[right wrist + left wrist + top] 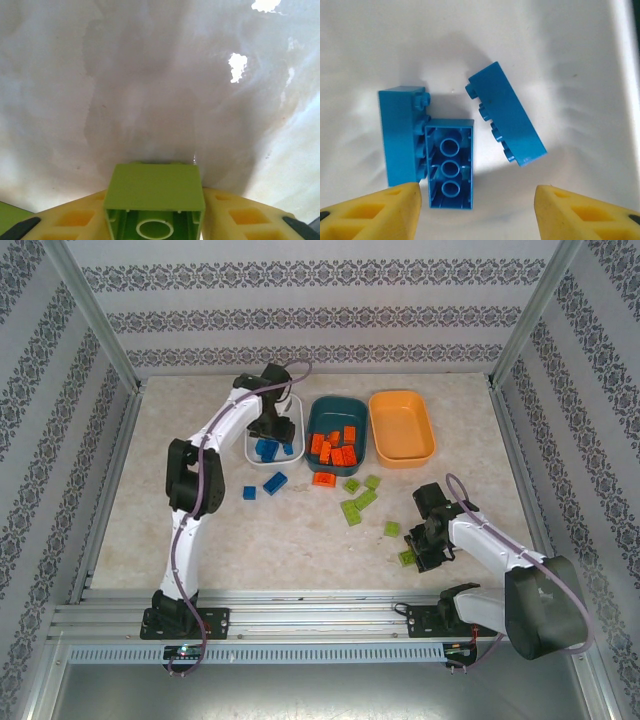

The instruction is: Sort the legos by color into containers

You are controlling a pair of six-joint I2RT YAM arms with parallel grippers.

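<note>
I've got the L gripper looking straight down into the white tray. Its yellow fingertips stand wide apart at the near edge w/ nothing clamped btwn them. I count 3 blue legos on the tray floor. The left lego lies on its side, studs pointing right, touching the middle lego. The middle lego is upside down, 3 round tubes showing, and its near end sits just beside the fingertip on the left. The right lego lies at a diagonal, studs facing left, apart from the other two.
</note>
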